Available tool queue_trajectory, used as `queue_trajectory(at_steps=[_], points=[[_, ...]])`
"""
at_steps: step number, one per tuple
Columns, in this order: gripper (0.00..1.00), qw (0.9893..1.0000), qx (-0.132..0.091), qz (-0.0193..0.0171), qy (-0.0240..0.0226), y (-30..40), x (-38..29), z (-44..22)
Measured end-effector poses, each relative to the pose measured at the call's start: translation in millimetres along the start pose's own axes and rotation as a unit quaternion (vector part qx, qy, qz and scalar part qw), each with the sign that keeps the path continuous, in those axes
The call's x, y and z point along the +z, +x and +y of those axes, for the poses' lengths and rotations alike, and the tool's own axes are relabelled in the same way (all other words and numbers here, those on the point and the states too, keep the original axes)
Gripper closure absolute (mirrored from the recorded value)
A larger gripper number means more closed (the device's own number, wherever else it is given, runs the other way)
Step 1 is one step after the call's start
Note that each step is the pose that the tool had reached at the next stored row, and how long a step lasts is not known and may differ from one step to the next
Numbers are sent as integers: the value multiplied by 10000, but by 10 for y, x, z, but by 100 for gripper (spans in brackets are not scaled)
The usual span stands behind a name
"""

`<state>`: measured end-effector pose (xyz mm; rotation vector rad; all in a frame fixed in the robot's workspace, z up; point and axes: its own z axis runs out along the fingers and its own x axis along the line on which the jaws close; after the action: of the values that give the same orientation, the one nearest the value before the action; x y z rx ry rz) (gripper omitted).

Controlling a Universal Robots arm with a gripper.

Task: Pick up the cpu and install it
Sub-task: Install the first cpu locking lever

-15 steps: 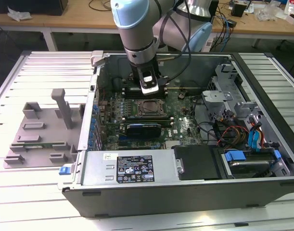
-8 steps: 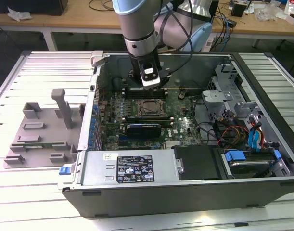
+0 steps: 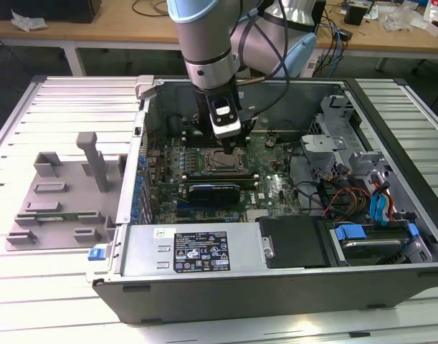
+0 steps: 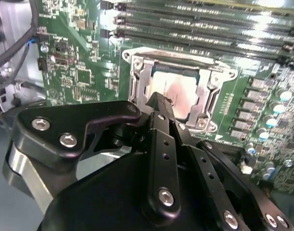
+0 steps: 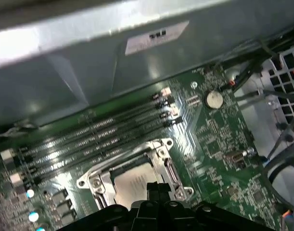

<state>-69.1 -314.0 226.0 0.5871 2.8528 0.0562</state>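
Silvery square cpu (image 4: 178,94) lies flat inside the metal-framed socket (image 4: 137,77) on the green motherboard (image 5: 219,130). Likely light, rigid and fragile; best taken by its edges. The black gripper (image 4: 159,103) hovers just above, fingers pressed together, holding nothing.

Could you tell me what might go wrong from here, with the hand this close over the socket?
1. The cpu lies inside the socket frame right under the hand; if it sits slightly skewed, any push could harm the contacts beneath.
2. The hand's tip is close to the frame's metal bracket and may catch on it.
3. The memory slots and small parts on the motherboard crowd the socket, so a sideways slip could hit them.
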Motion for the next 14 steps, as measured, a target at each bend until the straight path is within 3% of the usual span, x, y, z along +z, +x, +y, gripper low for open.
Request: queue_trajectory(at_steps=[2,6,7,11,14], points=[[89,10000,-16,63,58,-1,7,0],[89,9994,-118,286,176,-10,28,5],[89,9992,-166,314,178,-11,30,5],[89,9990,-236,329,170,-19,32,8],[89,9976,-594,350,102,-25,44,12]])
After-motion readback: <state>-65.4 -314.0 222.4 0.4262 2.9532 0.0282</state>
